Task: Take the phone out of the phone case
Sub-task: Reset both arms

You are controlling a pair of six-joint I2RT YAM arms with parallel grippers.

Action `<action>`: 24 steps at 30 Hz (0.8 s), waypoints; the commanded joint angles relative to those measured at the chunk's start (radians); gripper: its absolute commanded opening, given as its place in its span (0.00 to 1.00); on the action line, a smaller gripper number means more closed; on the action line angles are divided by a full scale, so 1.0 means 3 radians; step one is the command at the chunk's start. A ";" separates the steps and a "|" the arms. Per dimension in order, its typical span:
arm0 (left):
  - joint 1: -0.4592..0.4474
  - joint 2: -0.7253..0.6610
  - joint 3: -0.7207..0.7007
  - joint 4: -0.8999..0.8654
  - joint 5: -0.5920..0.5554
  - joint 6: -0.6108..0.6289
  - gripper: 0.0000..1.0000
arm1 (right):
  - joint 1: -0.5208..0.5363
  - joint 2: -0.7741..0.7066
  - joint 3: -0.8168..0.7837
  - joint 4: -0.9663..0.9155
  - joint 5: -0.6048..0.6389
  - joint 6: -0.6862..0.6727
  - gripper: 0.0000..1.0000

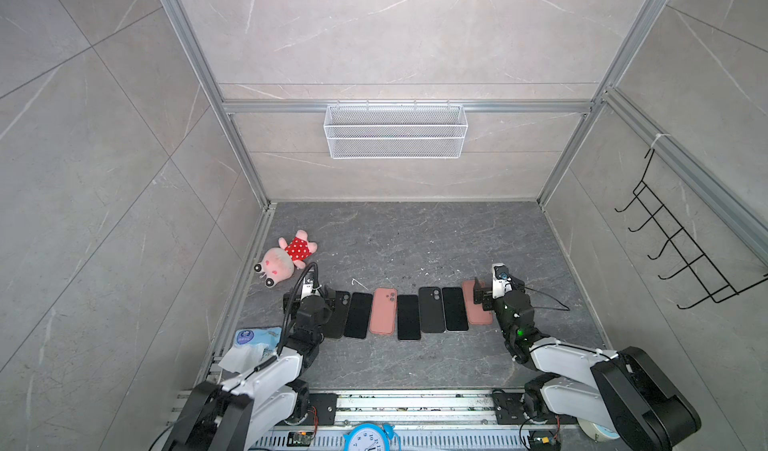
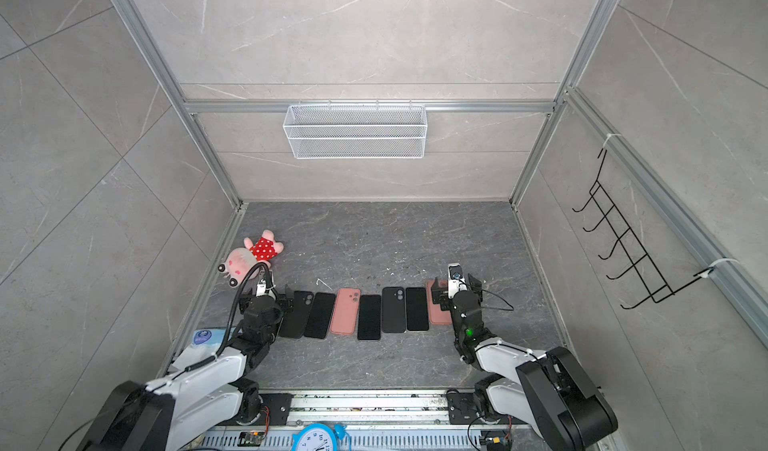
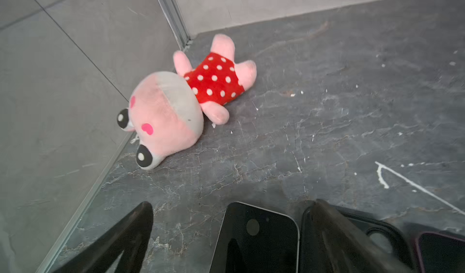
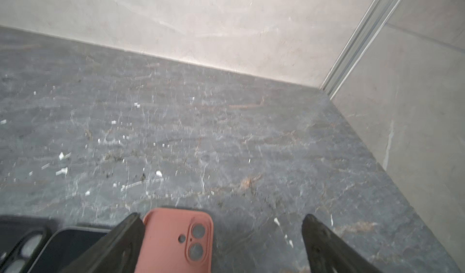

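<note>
Black phone [image 3: 254, 241] btwn left tool [image 3: 232, 203] tips, mostly cut off

A plush pig [image 1: 286, 257] lies flat; a wire basket [image 1: 395, 131] and hook rack [image 1: 683, 232] hang higher.

Phone/case row [image 2: 369, 318] on floor [image 2: 374, 241]; L claw [image 2: 268, 299] & R claw [image 2: 455, 291] spread over its ends; plush [image 2: 251, 255] nearby.

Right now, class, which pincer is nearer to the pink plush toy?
Left. The left pincer hangs just short of the pink plush toy, at that end of the phone row; the right pincer is at the row's opposite end, far from it.
</note>
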 commanded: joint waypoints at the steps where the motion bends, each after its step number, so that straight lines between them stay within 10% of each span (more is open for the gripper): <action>1: 0.0160 0.0349 0.0027 0.1104 0.0422 0.0249 0.99 | -0.0033 0.0132 -0.0001 0.0495 0.0064 -0.0132 1.00; 8: 0.0431 0.1055 0.0124 0.1754 0.0679 0.0435 0.99 | -0.0225 0.0411 0.0018 0.0797 -0.0019 -0.0076 1.00; 24: 0.1071 0.1283 0.0561 0.1008 0.1448 -0.0016 0.99 | -0.0636 0.0765 0.0183 0.0735 -0.0324 0.0280 1.00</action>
